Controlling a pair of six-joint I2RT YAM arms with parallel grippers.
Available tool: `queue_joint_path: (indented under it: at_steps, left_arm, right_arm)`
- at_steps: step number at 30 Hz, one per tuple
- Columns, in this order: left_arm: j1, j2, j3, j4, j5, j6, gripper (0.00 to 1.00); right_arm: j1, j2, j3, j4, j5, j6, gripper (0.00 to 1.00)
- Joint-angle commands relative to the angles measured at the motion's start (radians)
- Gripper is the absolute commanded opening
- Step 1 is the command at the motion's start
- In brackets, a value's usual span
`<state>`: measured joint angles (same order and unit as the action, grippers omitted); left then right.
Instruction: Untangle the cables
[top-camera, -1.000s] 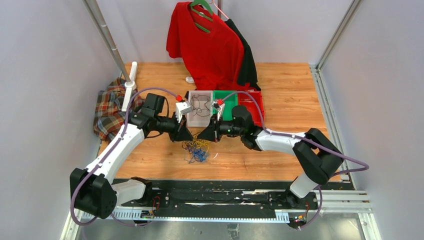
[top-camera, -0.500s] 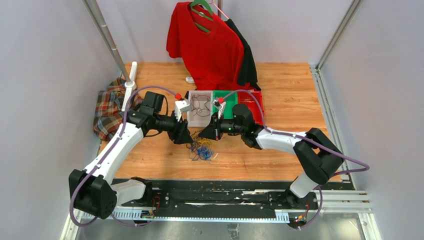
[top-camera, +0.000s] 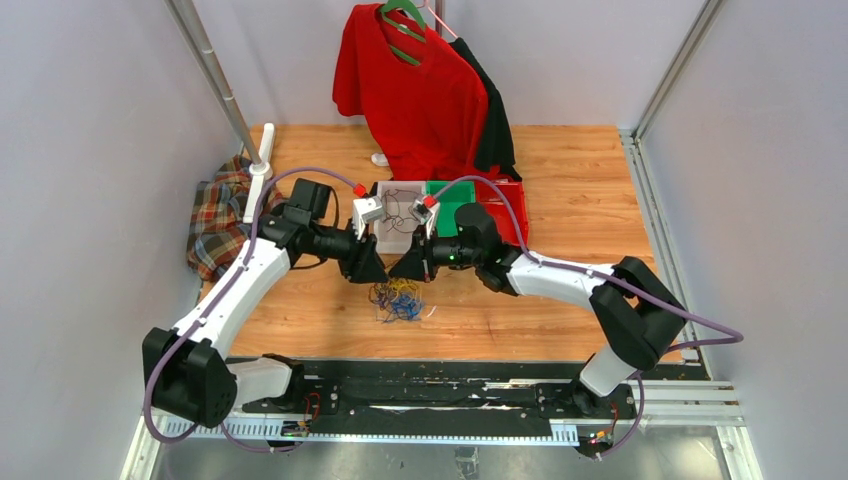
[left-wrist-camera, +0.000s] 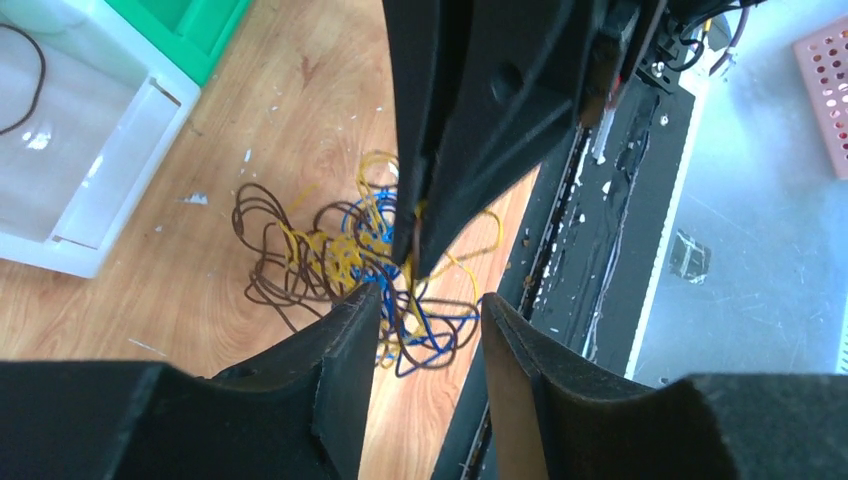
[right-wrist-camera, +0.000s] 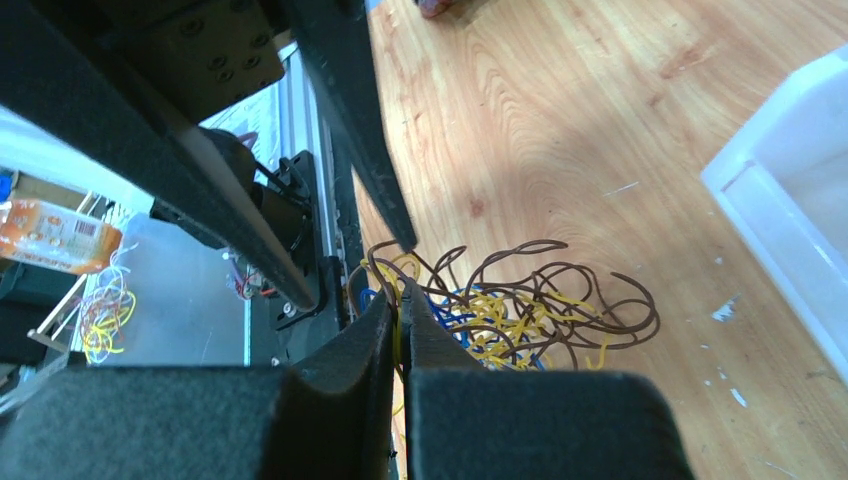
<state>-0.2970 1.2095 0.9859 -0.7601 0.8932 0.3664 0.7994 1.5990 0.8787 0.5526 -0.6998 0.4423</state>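
Note:
The cables (top-camera: 398, 300) lie in a tangle of brown-black, blue and yellow loops on the wooden table between the two grippers. In the left wrist view the tangle (left-wrist-camera: 345, 250) lies just beyond my left gripper (left-wrist-camera: 430, 297), which is open and empty above it. My right gripper (right-wrist-camera: 402, 295) is shut on a yellow cable at the near edge of the tangle (right-wrist-camera: 560, 310). It hangs tip-down in the left wrist view (left-wrist-camera: 415, 262). From above, the left gripper (top-camera: 372, 272) and right gripper (top-camera: 402, 270) almost meet over the tangle.
A white bin (top-camera: 388, 240) with a dark cable in it, a green bin (top-camera: 458, 212) and a red bin (top-camera: 512, 215) stand just behind the grippers. A red shirt (top-camera: 420, 90) hangs at the back. A plaid cloth (top-camera: 220, 215) lies at the left.
Both grippers have moved only very slightly over the tangle. The tangle has shifted a little on the table.

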Motion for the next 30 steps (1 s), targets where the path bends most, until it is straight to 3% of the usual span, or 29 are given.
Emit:
queue_joint_path:
  at_steps: [1, 6, 12, 24, 30]
  left_arm:
    - [-0.001, 0.013, 0.061, -0.003, 0.056, 0.01, 0.44]
    - [-0.001, -0.02, 0.079, -0.038, 0.154, 0.03, 0.41]
    - [-0.001, -0.031, 0.037, -0.064, 0.118, 0.087, 0.31]
    - [-0.001, 0.035, 0.044, -0.101, 0.118, 0.139, 0.32]
    - [-0.001, 0.043, 0.043, -0.102, 0.137, 0.14, 0.24]
  right_arm:
    - [0.039, -0.028, 0.039, -0.036, -0.03, -0.053, 0.01]
    - [0.048, -0.025, 0.037, -0.051, -0.03, -0.065, 0.01]
    - [0.047, -0.036, 0.032, -0.046, -0.036, -0.068, 0.01]
    - [0.051, -0.051, 0.034, -0.049, -0.081, -0.076, 0.01]
    - [0.059, -0.042, 0.058, -0.072, -0.092, -0.087, 0.01]
